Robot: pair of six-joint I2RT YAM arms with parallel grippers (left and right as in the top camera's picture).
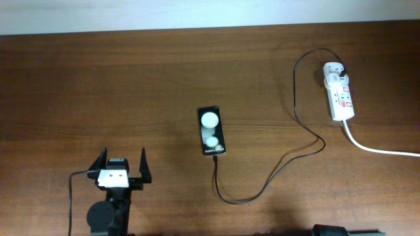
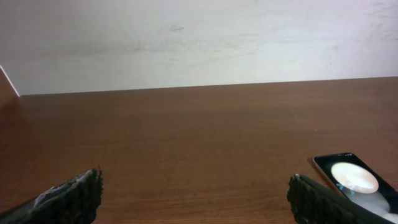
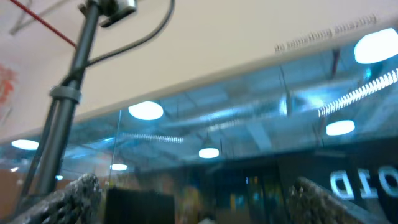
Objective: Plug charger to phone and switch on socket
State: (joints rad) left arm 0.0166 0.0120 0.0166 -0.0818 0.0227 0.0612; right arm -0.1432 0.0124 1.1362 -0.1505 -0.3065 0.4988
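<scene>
**Left gripper** (image 1: 123, 156): jaws spread wide, holding nothing, low over the wooden tabletop (image 1: 98, 78) by its near edge, left of centre.

**Right gripper** (image 3: 196, 190): jaws also spread and empty. Its camera points up at the ceiling, and the arm barely shows at the near edge, right side.

**Phone** (image 1: 211, 131): lies flat at the tabletop's middle, beyond the left gripper and well apart from it.

**Charger** (image 1: 294, 92): the tip meets the phone's near end, but whether it is seated cannot be told. The cable loops toward the near edge, then runs to its black plug in the socket.

**Socket** (image 1: 340, 92): near the far right corner, its white cord (image 1: 384, 149) trailing to the right edge. The switch position is unreadable.

**Hazards (judged):**
- A finger snagging the slack loop could drag the tip out or slide the phone.
- Pressing the switch off-centre could skid the light strip.
</scene>
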